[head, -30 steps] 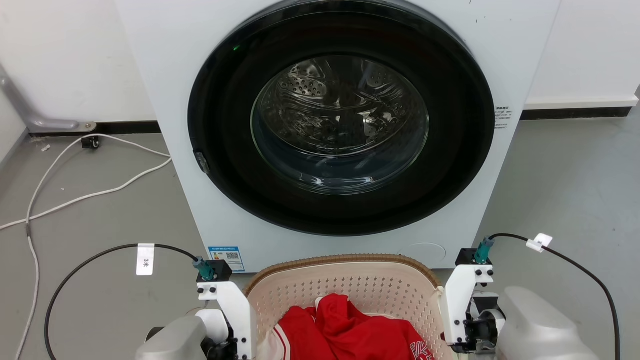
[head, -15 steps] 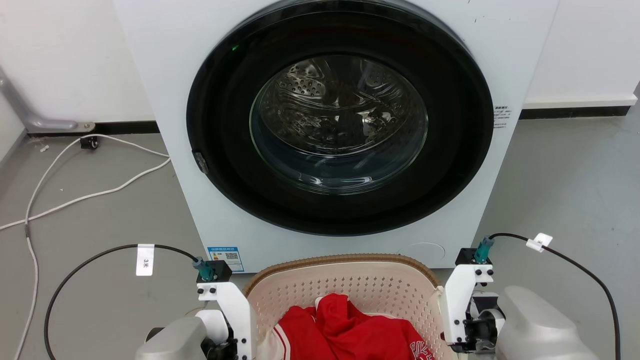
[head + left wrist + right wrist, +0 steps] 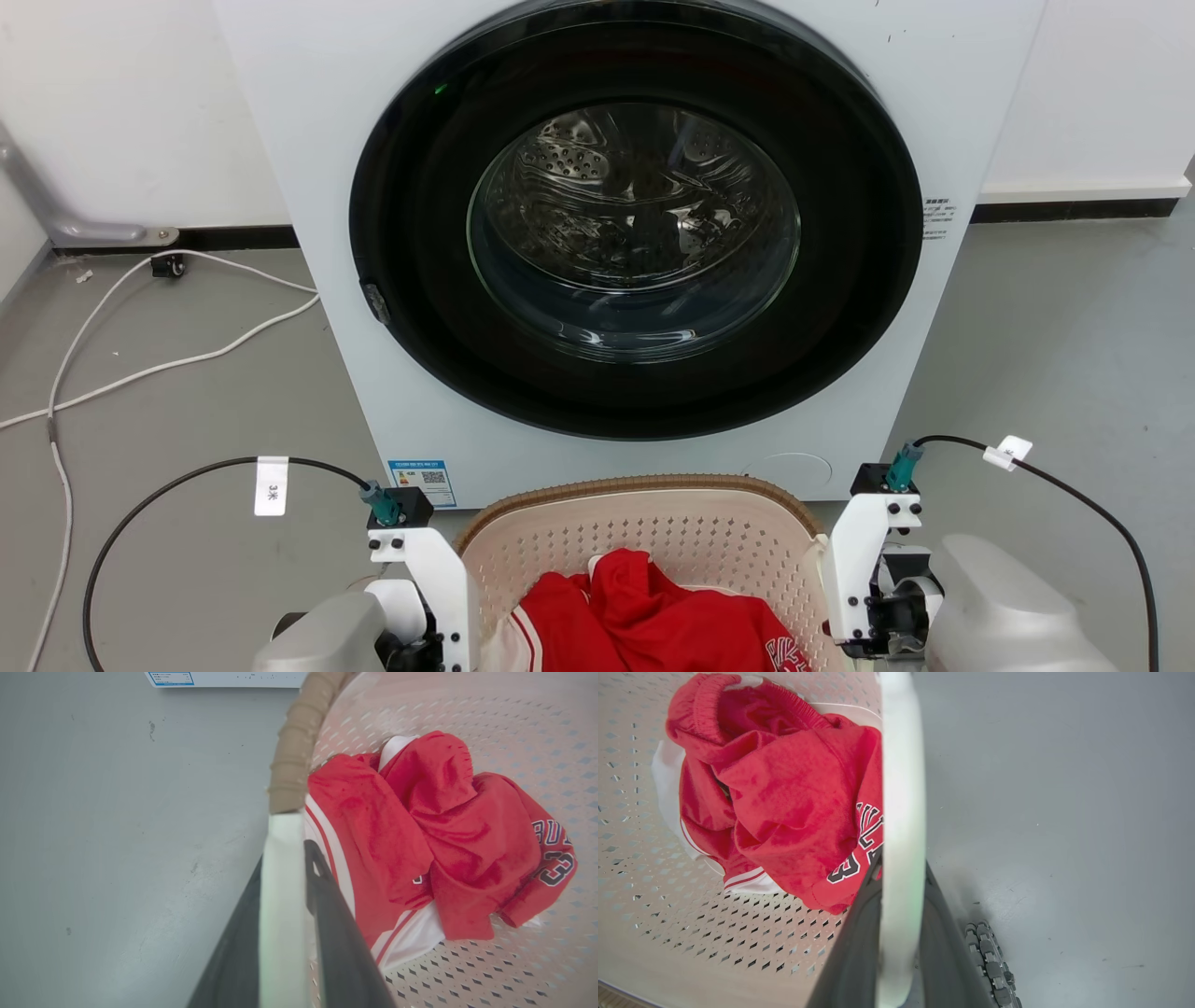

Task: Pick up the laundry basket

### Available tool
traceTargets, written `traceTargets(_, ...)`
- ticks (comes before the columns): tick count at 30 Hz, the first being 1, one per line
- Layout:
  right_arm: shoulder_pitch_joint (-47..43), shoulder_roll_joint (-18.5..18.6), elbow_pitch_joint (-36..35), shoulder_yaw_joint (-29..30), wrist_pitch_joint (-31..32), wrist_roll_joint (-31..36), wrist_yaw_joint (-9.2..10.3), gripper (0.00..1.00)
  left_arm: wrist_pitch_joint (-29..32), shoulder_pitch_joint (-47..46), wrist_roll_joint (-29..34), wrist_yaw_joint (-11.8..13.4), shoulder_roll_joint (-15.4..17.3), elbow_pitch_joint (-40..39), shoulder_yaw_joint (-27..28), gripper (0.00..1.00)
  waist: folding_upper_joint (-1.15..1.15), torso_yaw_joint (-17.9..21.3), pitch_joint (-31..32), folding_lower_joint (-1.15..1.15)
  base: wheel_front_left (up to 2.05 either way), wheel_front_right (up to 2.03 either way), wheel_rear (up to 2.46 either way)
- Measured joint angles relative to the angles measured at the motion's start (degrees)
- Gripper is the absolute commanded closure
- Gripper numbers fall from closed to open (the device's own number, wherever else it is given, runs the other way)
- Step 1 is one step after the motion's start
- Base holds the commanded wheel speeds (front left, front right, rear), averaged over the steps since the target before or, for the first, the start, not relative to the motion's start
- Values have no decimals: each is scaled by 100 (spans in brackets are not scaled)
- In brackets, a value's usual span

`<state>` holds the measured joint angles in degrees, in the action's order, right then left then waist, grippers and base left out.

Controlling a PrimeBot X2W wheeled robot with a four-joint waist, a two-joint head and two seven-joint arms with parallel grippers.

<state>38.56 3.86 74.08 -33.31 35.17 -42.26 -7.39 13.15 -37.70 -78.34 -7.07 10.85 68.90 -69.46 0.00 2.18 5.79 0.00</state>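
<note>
Standing just in front of the washing machine point(image 3: 317, 140), the laundry basket point(image 3: 691, 537) is seen at the bottom middle of the head view, between the two white wrist brackets. Its brown rim point(image 3: 644, 485) is turned toward the machine's closed round door point(image 3: 635, 224). Whether it is resting on the grey floor point(image 3: 1055, 327) or raised off it cannot be told.

A crumpled red garment point(image 3: 653, 616) with white trim is held inside the basket, against the perforated bottom.

In the left wrist view, the left gripper point(image 3: 285, 856) is clamped on the basket's white side handle point(image 3: 280, 896): one dark finger is pressed on the outer face and the other on the inner face, just below where the brown rim ends. In the right wrist view, the right gripper point(image 3: 901, 863) is closed in the same way on the opposite white handle point(image 3: 901, 788), with the handle pinched between the two dark fingers and the garment just beside the inner one.

A white cable point(image 3: 140, 373) is laid across the floor to the left of the machine, well apart from the basket.
</note>
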Motion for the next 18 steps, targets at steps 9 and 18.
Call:
traceTargets(9, -13, -8, 0, 52, 11, 49, 0, 100, -2, 0, -35, 0, 2, -1, -34, 100, 0, -1, 7, 0, 0, 0, 0)
traceTargets(18, -18, -13, 0, 100, 14, 108, 0, 100, -21, 0, -57, 0, 1, -3, -63, 100, 0, -10, 4, 0, 0, 0, 0)
